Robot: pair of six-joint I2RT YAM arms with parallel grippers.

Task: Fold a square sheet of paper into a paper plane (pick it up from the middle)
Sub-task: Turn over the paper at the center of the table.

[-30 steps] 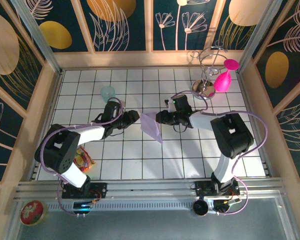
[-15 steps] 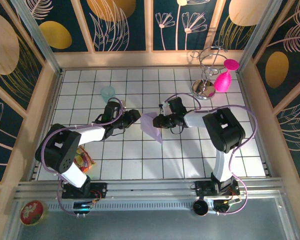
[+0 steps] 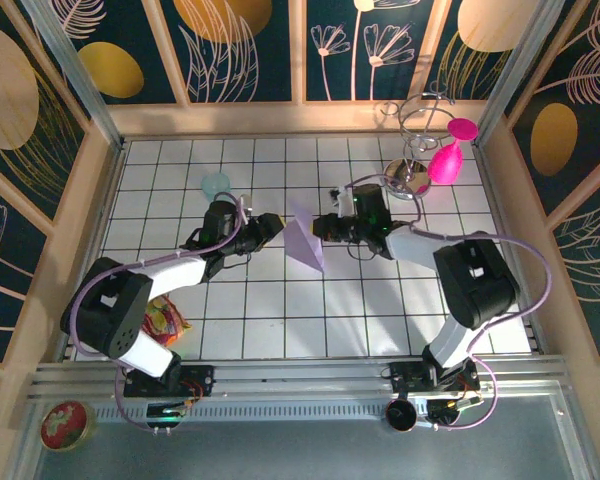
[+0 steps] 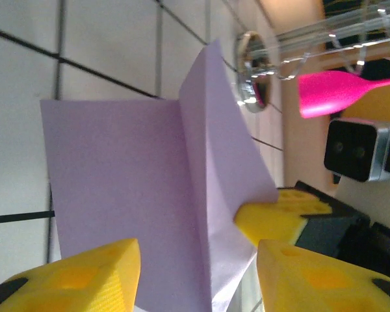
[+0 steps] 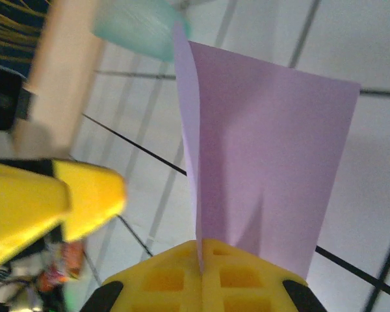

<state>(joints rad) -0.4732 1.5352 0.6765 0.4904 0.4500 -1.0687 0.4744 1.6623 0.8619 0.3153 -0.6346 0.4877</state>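
While the right gripper [image 5: 200,260] pinches the creased sheet of paper [image 3: 307,245] with jaws pressed together, the left gripper [image 4: 198,276] has its jaws half apart, nothing between them.

Right hand [image 3: 318,227] clamped tight; left hand [image 3: 272,228] with fingers apart.

Concerns the square sheet of paper [image 3: 308,243]: thin, pale lilac, plain and unmarked, creased lengthwise into two flat panels meeting at one sharp ridge. Stands up on edge near the middle of the top view, there a slim wedge, broad toward 11 o'clock and narrowing to a point toward 5 o'clock. Sits clamped at its 3 o'clock side in the right gripper [image 5: 201,257], both panels spreading away from that pinch.
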